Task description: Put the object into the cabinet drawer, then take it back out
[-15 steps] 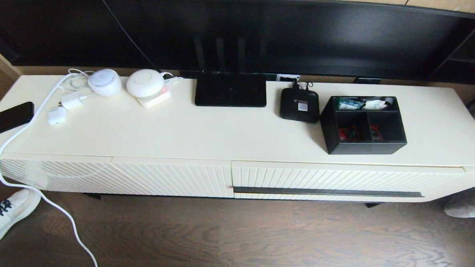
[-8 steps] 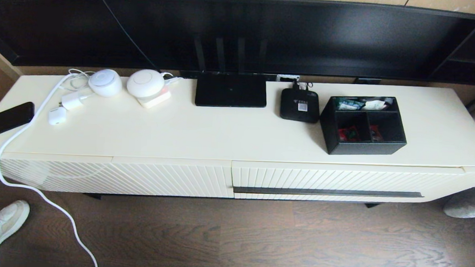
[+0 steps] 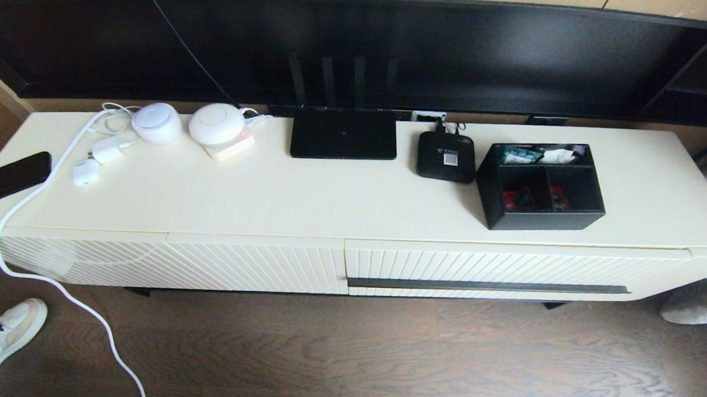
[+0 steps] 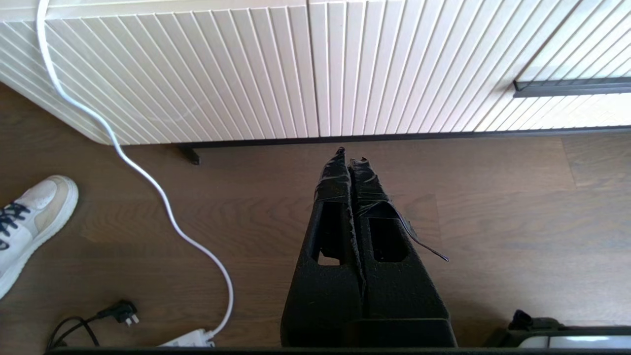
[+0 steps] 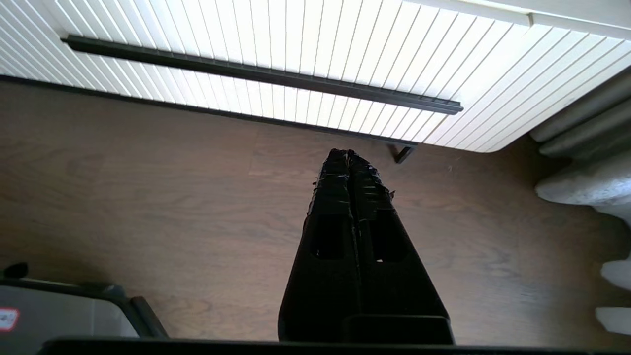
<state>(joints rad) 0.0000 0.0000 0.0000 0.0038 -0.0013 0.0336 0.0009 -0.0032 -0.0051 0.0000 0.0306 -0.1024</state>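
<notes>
Left gripper (image 4: 351, 157) closed and empty above wood floor (image 4: 493, 222), right gripper (image 5: 346, 157) likewise pressed shut below handle bar (image 5: 261, 74), cabinet drawer (image 3: 505, 268) closed at lower right of head frame, organizer box (image 3: 541, 186) on cabinet top (image 3: 306, 196) right of centre

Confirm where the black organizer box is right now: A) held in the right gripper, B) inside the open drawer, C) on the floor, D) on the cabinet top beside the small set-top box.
D: the black organizer box rests on the cabinet top, right of the small set-top box; the drawer is closed.
</notes>
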